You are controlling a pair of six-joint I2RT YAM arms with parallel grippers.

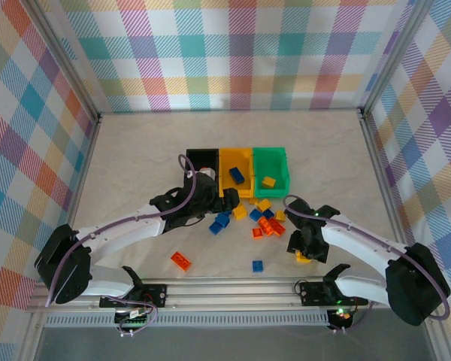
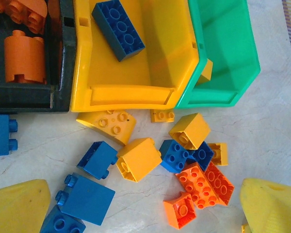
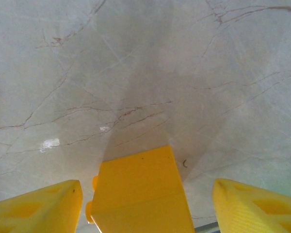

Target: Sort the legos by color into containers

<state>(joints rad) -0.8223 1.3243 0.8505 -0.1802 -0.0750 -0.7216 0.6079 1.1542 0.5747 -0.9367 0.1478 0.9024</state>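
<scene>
This is a robotics lab test cell: a marble-patterned tabletop (image 1: 135,158) is boxed in by aluminium frame posts (image 1: 62,59) hung with pastel plaid cloth walls (image 1: 240,53). Two white robot arms, a left arm (image 1: 120,226) and a right arm (image 1: 361,242), are bolted to a metal rail (image 1: 233,286) at the table's near edge.

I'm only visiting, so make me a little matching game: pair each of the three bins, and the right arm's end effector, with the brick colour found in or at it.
Column one:
1. black bin
2. yellow bin
3. green bin
4. right end effector

Column two:
A. blue brick lying inside
B. loose yellow brick on the table, between its open jaws
C. orange pieces inside
D. stored yellow brick inside

Pairs: 1-C, 2-A, 3-D, 4-B.
</scene>
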